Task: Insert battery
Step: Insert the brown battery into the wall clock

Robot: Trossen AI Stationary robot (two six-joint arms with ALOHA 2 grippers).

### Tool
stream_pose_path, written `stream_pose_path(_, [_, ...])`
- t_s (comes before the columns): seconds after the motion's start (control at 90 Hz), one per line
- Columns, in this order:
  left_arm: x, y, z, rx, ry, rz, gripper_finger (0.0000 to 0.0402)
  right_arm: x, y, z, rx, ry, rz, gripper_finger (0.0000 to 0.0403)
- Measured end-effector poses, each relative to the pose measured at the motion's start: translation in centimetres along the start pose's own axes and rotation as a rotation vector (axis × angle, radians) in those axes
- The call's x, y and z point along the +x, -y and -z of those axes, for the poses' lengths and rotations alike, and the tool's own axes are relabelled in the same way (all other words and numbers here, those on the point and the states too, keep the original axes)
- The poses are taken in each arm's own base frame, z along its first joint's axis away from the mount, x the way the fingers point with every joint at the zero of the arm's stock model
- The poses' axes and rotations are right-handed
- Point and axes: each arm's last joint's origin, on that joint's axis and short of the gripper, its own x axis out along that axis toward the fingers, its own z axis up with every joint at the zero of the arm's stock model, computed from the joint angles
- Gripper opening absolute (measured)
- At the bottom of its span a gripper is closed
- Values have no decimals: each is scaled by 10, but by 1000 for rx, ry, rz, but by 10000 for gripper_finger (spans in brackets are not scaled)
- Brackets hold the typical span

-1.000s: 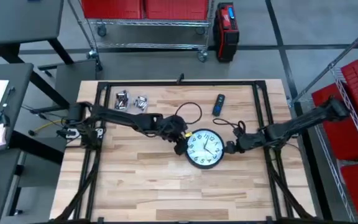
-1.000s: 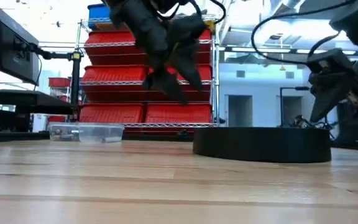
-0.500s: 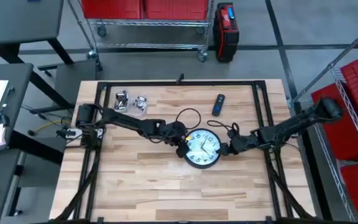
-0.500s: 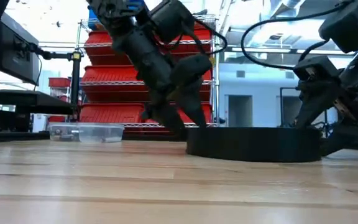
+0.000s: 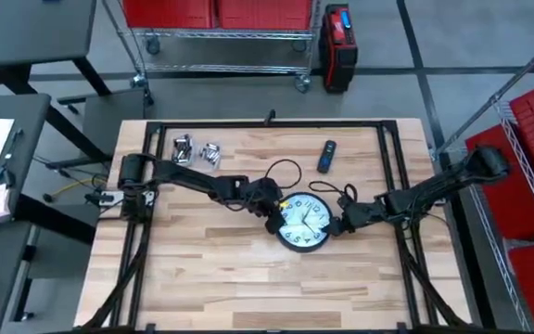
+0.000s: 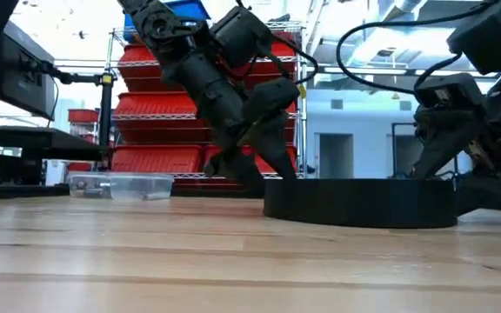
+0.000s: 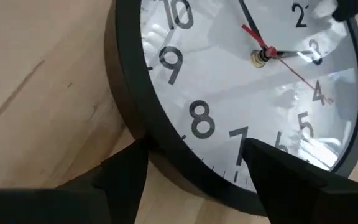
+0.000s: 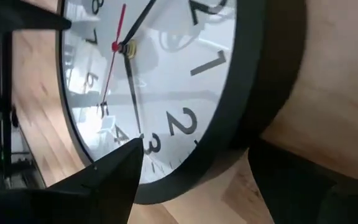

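A round black-rimmed wall clock (image 5: 304,221) lies face up on the wooden table, a little right of centre. My left gripper (image 5: 275,221) is open at the clock's left rim and my right gripper (image 5: 337,224) is open at its right rim. Each has one finger over the glass and one outside the rim, as the wrist views show around my left gripper (image 7: 192,146) and my right gripper (image 8: 194,148). Two small clear packs (image 5: 196,150) of what look like batteries lie at the far left. My left gripper straddles the clock's left rim (image 7: 135,118), slanting down from the table's left, one finger (image 7: 272,168) over the face and one (image 7: 120,174) outside the rim wall. I cannot tell whether either finger touches the clock. My right gripper straddles the right rim (image 8: 253,93), slanting down from the table's right, one finger (image 8: 114,171) over the face and one (image 8: 291,174) beside the rim's outer wall. Whether it touches I cannot tell. The clock lies flat on the table.
A dark remote (image 5: 326,155) lies at the far side, right of centre. A black cable (image 5: 281,169) loops over the left arm behind the clock. The low view shows a clear pack (image 6: 120,184) at the far left. Bare wood lies along the table's near side.
My left gripper has come down and toward the right onto the clock's left rim. My right gripper has gone toward the left up to the right rim. The clock has slid a little toward the table's left, still flat.
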Motion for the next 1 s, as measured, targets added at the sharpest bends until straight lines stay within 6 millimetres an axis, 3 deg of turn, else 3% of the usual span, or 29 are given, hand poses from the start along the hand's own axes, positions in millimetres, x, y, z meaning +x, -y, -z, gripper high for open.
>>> stream_pose_path(0.444, [0, 9, -11, 32, 36, 77, 243, -22, 6, -8, -184, 27, 71, 276])
stream_pose_path(1.0, [-2, 19, -24, 69, 22, 87, 242, -48, 0, -9, -204, -17, -24, 276])
